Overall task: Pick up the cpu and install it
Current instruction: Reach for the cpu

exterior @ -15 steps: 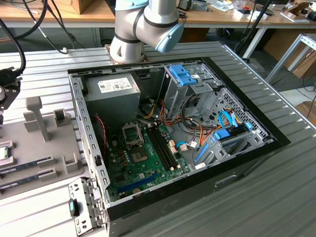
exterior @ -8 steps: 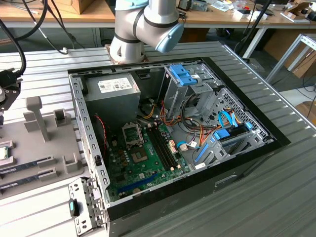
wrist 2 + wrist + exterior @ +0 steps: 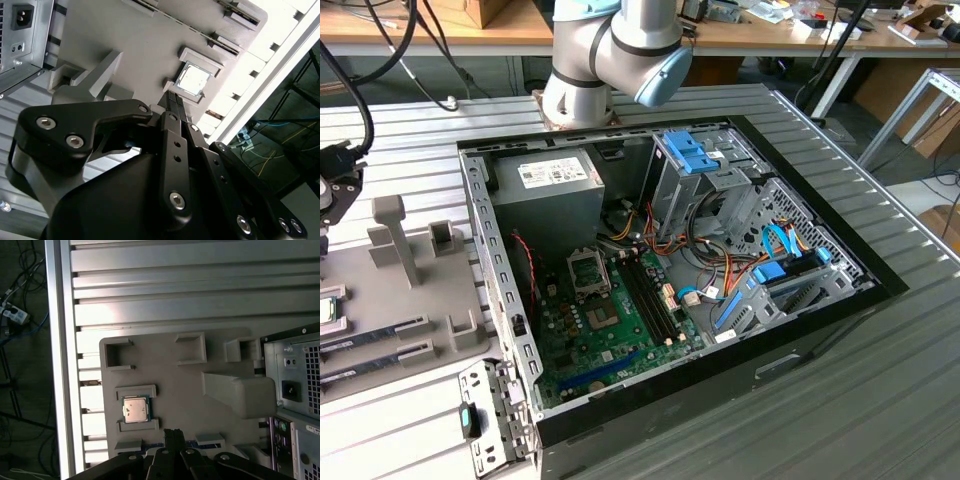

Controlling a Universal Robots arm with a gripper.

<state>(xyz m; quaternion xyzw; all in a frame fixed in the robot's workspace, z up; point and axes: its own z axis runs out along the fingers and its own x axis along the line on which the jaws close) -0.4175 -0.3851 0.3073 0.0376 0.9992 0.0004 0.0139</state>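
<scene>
The cpu [image 3: 135,408] is a small square chip with a silver top and a green rim. It lies flat in a recess of the grey holder tray [image 3: 175,385] on the table, beside the open computer case. In the second wrist view the cpu [image 3: 194,79] sits just beyond my black fingertips. My gripper [image 3: 172,433] hovers above the tray near the chip, its fingers pressed together with nothing between them. In the exterior view the gripper [image 3: 334,190] is at the far left edge, above the cpu [image 3: 328,309]. The open socket frame [image 3: 588,270] sits on the green motherboard.
The open case [image 3: 670,250] holds a grey power supply box [image 3: 545,195], drive cages and cables. The tray [image 3: 410,300] has upright grey posts [image 3: 395,235] and long memory sticks [image 3: 375,330] in slots. The case's rear panel [image 3: 297,390] stands close to the tray.
</scene>
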